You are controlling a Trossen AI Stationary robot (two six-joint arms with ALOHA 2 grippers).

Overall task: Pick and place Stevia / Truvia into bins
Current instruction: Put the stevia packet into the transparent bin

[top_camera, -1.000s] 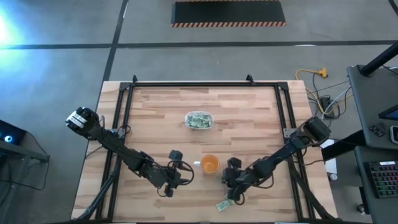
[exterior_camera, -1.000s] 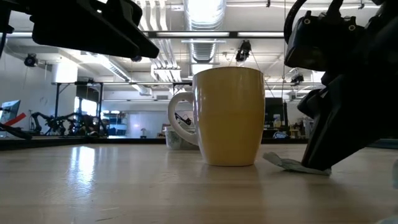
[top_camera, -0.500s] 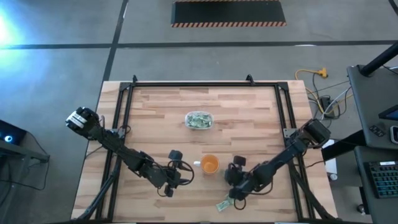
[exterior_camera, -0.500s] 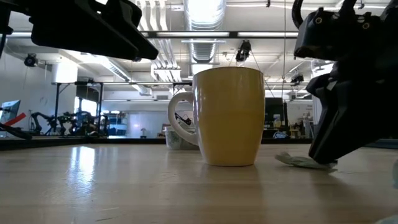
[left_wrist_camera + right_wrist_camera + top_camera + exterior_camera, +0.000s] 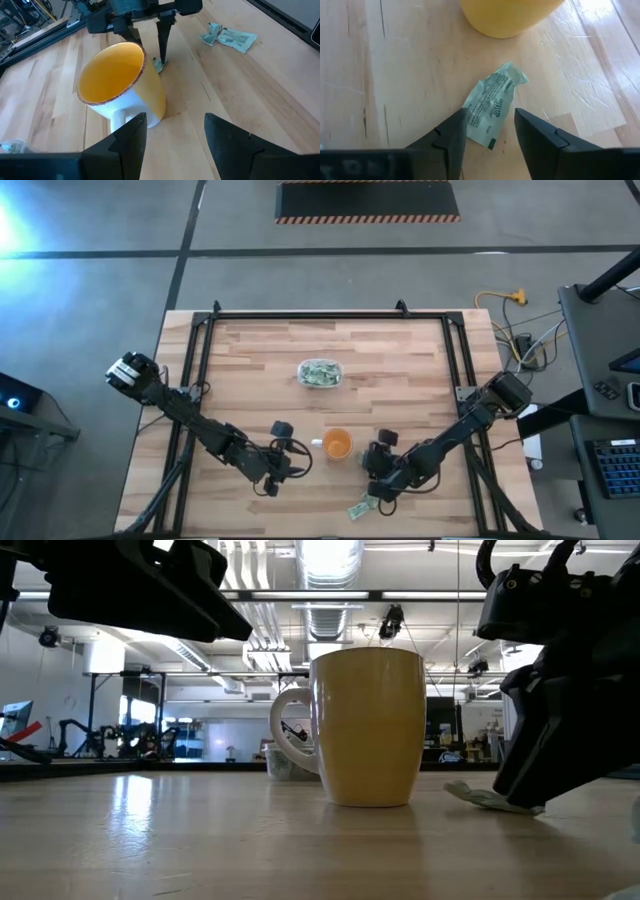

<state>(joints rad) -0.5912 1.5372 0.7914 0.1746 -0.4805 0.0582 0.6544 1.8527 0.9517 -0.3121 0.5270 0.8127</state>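
An orange cup [image 5: 338, 444] stands near the table's front. One pale green sachet [image 5: 492, 106] lies flat on the wood just right of the cup; it also shows in the low view [image 5: 492, 799]. My right gripper [image 5: 491, 135] is open and points down over this sachet's end. My left gripper [image 5: 175, 131] is open and empty, left of the cup and facing it. The clear tub [image 5: 320, 373] holds several sachets at mid-table. Two more sachets [image 5: 357, 508] lie by the front edge. My right gripper comes from above, its open fingers on either side of the sachet's near end [image 5: 481, 131]. In the low view one fingertip [image 5: 520, 790] stands on or against that end. The sachet lies on the table, its far end [image 5: 512, 75] crumpled.
The cup's white handle [image 5: 122, 119] points toward my left gripper. A black frame [image 5: 205, 330] runs along the table's left, far and right sides. Bare wood lies around the tub and at the far half of the table.
My right gripper has shifted a little toward the table's far side, staying low and open. The sachet under it has slid away from the cup, and still lies flat on the wood.
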